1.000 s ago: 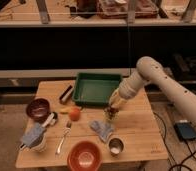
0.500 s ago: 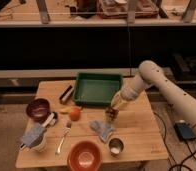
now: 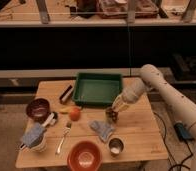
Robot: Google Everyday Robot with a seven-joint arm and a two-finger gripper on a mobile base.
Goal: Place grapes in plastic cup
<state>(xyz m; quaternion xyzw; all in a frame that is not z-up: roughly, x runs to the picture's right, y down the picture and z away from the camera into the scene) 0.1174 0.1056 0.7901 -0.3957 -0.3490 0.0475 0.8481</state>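
My gripper (image 3: 113,111) hangs at the end of the arm that reaches in from the right. It is low over the wooden table (image 3: 141,132), just in front of the green tray's near right corner. A small, dim, cup-like shape, apparently the plastic cup (image 3: 110,118), stands directly under the gripper and touches it. The grapes do not show as a separate thing. They are either hidden by the gripper or inside it, and I cannot tell which.
A green tray (image 3: 97,88) sits at the back centre. A blue cloth (image 3: 102,129), a metal cup (image 3: 115,146) and a red bowl (image 3: 84,156) lie in front. An orange fruit (image 3: 74,114), a fork (image 3: 64,138), a dark bowl (image 3: 38,108) and a white mug (image 3: 35,139) are to the left.
The gripper has come down a little toward the table at the cup-like shape. Nothing else on the table has moved.
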